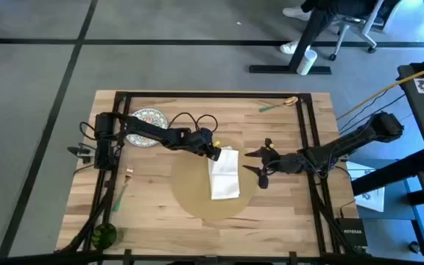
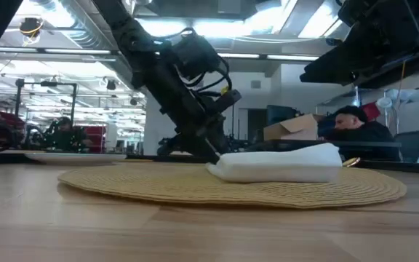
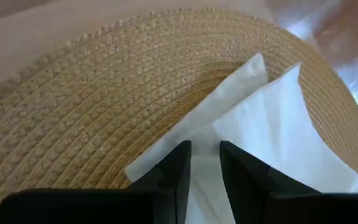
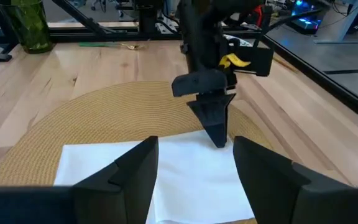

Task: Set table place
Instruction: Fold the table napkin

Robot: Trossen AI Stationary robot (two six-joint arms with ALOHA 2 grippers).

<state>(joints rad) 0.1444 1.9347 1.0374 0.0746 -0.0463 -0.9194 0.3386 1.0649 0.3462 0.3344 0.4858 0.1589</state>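
The round tan placemat lies on the wooden table. A folded white napkin rests flat on the placemat's right half. My left gripper reaches in from the table's left and is shut on the napkin at its far left corner. My right gripper stands open just right of the napkin, above the placemat's right rim, with nothing between its fingers. In the low view the left gripper slants down onto the napkin's end. My left gripper pinches the napkin near its far left corner between its two fingers, which stand close together with white cloth in the narrow gap. The fingers slant down from the table's left. The napkin lies on the placemat, with two layers showing.
A patterned plate sits at the far left. A green glass stands at the near left corner, with gold cutlery beside the left arm's base. More cutlery lies at the far edge. Bare wood shows near the front edge.
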